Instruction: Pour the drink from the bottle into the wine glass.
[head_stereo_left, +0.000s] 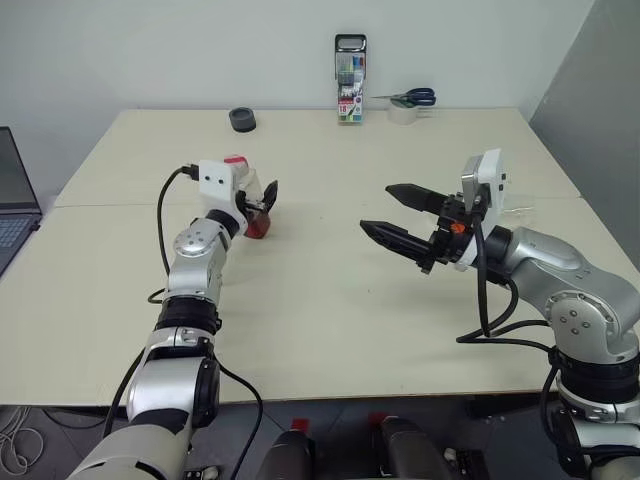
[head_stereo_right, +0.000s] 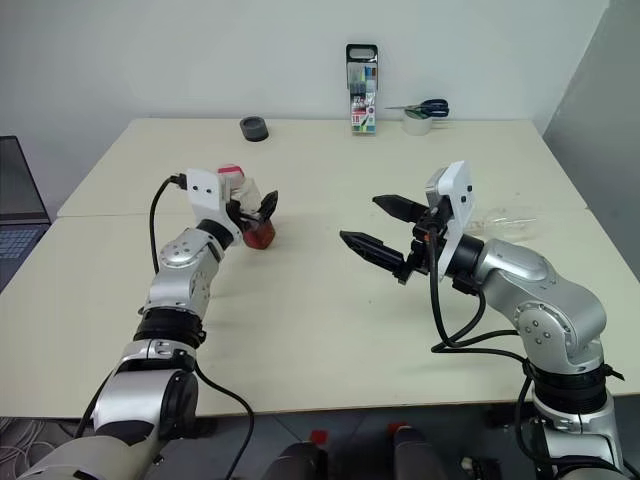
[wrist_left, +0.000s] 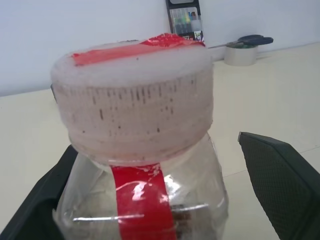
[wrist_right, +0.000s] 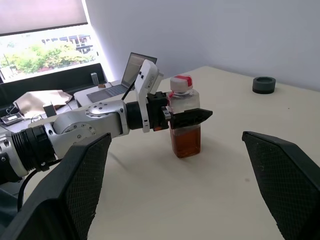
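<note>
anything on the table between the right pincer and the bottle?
Nothing: bare table between the right pincer and the bottle, seen in both eye views and the right wrist view.

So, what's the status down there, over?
Left gripper open, astride the bottle; right gripper open, empty. Bottle upright on the table, cap still on. Wine glass partly hidden behind the right arm.

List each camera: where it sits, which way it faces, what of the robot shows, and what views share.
Head stereo pair: on the head, looking forward and down over the table; both arms show, left claw at the bottle, right claw open.
Left wrist: faces the bottle's cap between its own fingers.
Right wrist: faces the left arm and bottle; own fingers show.
Shared: the bottle in all; marker pack in head and left wrist views.
</note>
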